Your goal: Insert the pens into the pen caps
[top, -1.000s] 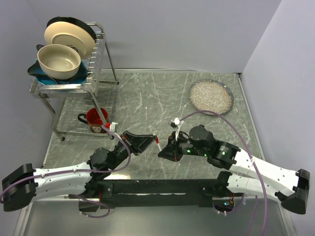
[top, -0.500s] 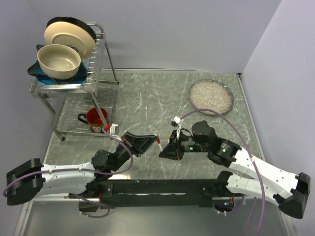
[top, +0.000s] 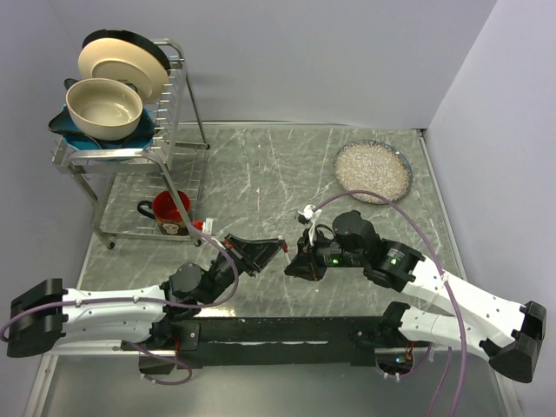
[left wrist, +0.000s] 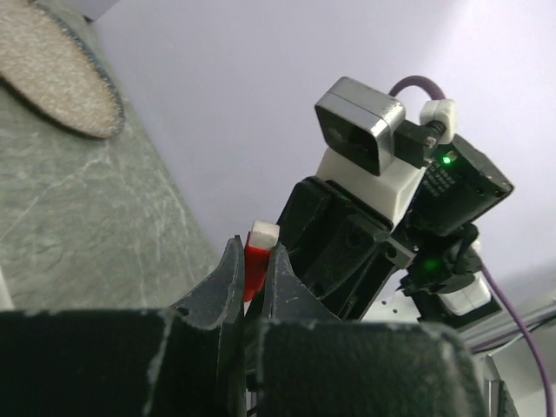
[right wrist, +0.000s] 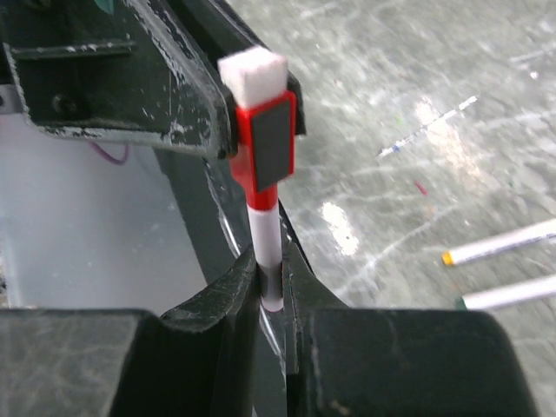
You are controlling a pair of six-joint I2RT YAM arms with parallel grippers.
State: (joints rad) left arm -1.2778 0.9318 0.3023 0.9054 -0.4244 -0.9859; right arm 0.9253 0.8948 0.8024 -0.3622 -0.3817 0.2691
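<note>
Now left gripper (left wrist: 256, 262) grasping red cap (right wrist: 265, 146) has reached right gripper (right wrist: 268, 276) grasping pen (right wrist: 264, 230).

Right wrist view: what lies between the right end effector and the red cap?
A stretch of the white pen, from the right end effector up into the red cap; right wrist view.

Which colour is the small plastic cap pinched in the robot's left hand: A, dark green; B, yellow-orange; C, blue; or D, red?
D: the left wrist view shows the left hand shut on the small red plastic cap, and the thin white pen gripped by the right hand runs up to that same cap.
</note>
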